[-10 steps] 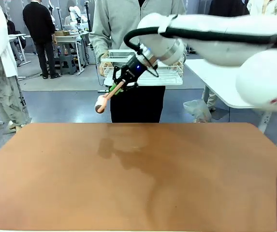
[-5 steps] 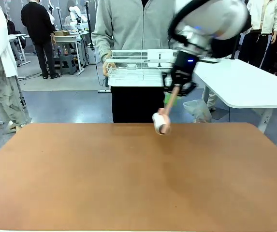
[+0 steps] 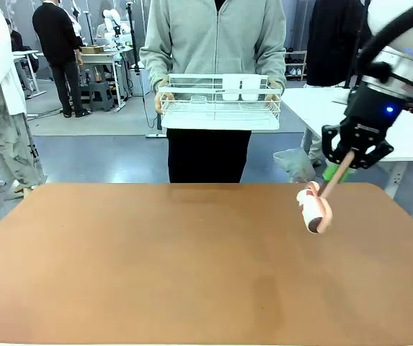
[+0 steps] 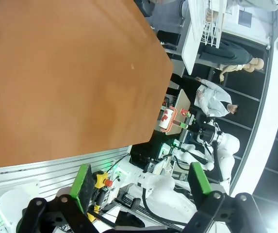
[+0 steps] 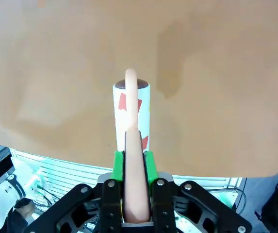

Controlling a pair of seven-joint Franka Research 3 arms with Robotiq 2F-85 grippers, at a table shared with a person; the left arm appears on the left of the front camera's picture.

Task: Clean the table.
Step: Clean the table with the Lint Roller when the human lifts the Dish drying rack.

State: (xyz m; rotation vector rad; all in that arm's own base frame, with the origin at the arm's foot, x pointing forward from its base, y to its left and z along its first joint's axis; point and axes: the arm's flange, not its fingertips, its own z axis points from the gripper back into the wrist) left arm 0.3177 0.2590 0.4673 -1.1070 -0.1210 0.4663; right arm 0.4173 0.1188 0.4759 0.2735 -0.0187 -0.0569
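While a person holds a white dish rack [image 3: 219,108] clear beyond the far edge of the table [image 3: 156,259], the right gripper [image 3: 354,157] clamps the handle of a lint roller [image 3: 313,208] — its head poised over the table's far right, ready to roll. The left gripper [image 4: 141,179] gapes, empty.

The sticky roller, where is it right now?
In the front view, the sticky roller is on the right, over the far right of the table, its pink handle clamped in the right pincer.

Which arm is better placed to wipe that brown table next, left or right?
The right. The right gripper is shut on the handle of the lint roller, its roll over the table's far right part. The left gripper is open and empty, beyond the table's edge.
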